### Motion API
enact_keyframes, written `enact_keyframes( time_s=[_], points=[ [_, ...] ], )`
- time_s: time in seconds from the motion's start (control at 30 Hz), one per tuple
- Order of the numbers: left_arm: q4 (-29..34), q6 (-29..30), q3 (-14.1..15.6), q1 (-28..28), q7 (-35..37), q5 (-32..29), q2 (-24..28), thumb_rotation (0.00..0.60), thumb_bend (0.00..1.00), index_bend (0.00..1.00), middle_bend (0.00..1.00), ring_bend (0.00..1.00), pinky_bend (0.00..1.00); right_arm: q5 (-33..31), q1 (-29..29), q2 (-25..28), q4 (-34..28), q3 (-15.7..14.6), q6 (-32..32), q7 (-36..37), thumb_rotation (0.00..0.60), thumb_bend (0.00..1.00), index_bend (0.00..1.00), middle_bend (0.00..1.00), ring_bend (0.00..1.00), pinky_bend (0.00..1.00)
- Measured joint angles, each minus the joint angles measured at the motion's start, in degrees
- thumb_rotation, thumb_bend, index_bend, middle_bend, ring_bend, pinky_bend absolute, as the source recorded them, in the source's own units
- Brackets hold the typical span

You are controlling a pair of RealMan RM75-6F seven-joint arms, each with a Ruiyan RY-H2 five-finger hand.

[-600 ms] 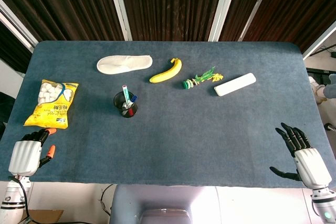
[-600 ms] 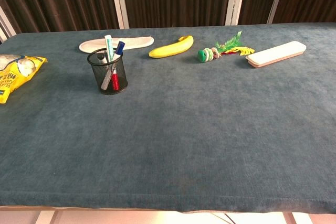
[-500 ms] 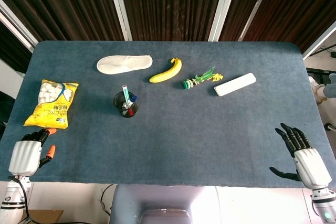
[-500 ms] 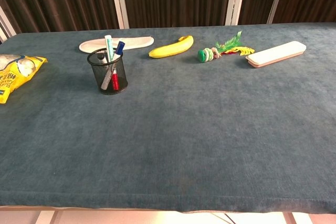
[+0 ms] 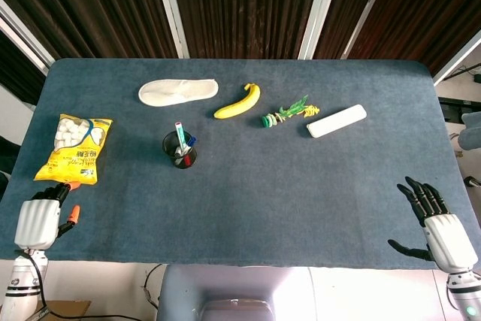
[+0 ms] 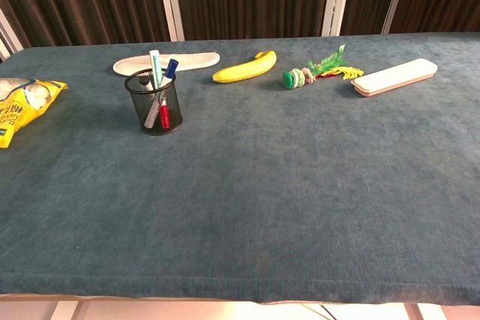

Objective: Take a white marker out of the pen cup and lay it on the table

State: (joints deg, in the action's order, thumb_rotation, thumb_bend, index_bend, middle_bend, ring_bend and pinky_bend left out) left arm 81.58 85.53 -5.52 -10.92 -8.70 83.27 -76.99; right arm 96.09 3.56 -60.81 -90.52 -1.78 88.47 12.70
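Observation:
A black mesh pen cup [image 5: 180, 153] [image 6: 154, 104] stands on the blue table, left of the middle. A white marker [image 5: 180, 136] [image 6: 155, 66] with a green tip sticks up out of it, beside a blue-capped pen [image 6: 172, 67] and a red one [image 6: 164, 115]. My left hand [image 5: 37, 221] hangs at the near left corner of the table, far from the cup, with nothing in it. Its fingers bend away from the camera, so their spread is unclear. At the near right corner my right hand [image 5: 438, 223] is open with its fingers spread. The chest view shows neither hand.
A yellow snack bag [image 5: 75, 148] lies at the left edge. Along the far side lie a white slipper [image 5: 178, 92], a banana [image 5: 239, 101], a green ring toy [image 5: 285, 114] and a white case [image 5: 336, 120].
Both hands have slipped a little toward the near edge of the table. Nothing on the table has moved.

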Motion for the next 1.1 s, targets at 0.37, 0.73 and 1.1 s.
enact_keyframes(
  time_s=[0.37,0.73,1.1],
  points=[
    [-2.0,-0.2,-4.5,-5.6,-2.7,0.8,-8.8,0.600,0.39,0.27,1.00,1.00,1.00,0.7,0.4,0.5,0.0,-0.3,-0.4,1.9,0.600,0.23,0.06,0.05,0.01,0.13],
    [-4.2,-9.6,-9.7,-15.5,-12.7,-4.9,-17.0,0.600,0.40,0.31,1.00,1.00,1.00,1.9,0.0,1.8,-0.2,-0.5,1.5,4.5,0.600,0.23,0.06,0.05,0.01,0.13],
    [-9.3,-12.6,-12.1,-21.0,-16.0,-8.9,-23.8,0.600,0.40,0.33,1.00,1.00,1.00,2.2,-0.4,2.7,-0.6,-0.5,2.8,6.2,0.600,0.23,0.06,0.05,0.01,0.13]
  ],
)
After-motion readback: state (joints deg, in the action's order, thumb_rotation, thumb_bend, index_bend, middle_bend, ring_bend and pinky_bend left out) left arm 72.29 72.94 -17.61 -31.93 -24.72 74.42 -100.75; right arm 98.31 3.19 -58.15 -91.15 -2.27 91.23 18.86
